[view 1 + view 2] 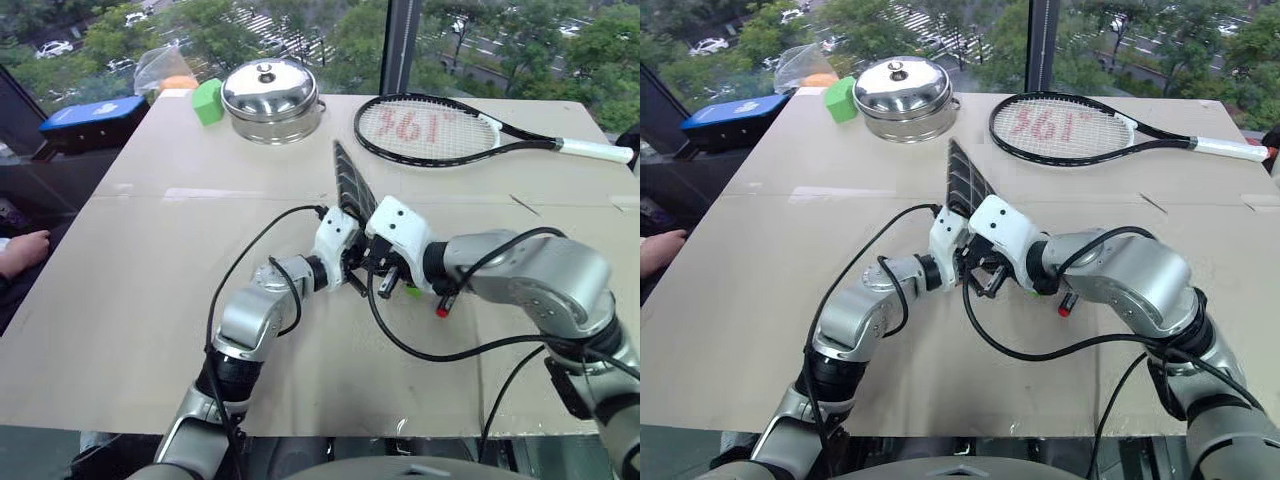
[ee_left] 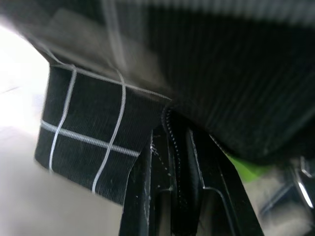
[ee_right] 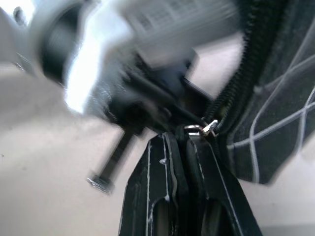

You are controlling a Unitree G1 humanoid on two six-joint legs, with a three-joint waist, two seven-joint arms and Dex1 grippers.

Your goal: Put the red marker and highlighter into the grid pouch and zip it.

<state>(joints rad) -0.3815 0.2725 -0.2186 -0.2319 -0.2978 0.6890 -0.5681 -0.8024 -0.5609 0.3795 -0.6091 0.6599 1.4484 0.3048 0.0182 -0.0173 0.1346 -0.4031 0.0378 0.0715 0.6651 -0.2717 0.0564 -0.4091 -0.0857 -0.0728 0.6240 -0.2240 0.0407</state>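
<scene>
Judging by the table, your red marker (image 1: 441, 311) and highlighter (image 1: 412, 292) lie outside; left gripper (image 2: 170, 196) pinches the grid pouch (image 1: 353, 183), right gripper (image 3: 186, 147) clamps its zipper pull (image 3: 205, 128).

I'm looking at a tan cardboard-covered table (image 1: 130, 300), seam running across mid-depth. Big window (image 1: 330, 40) behind it, dark vertical mullion (image 1: 403, 45), daylight coming in. Outside I see trees and a street with parked cars below. Dark furniture off the table's left edge.
</scene>
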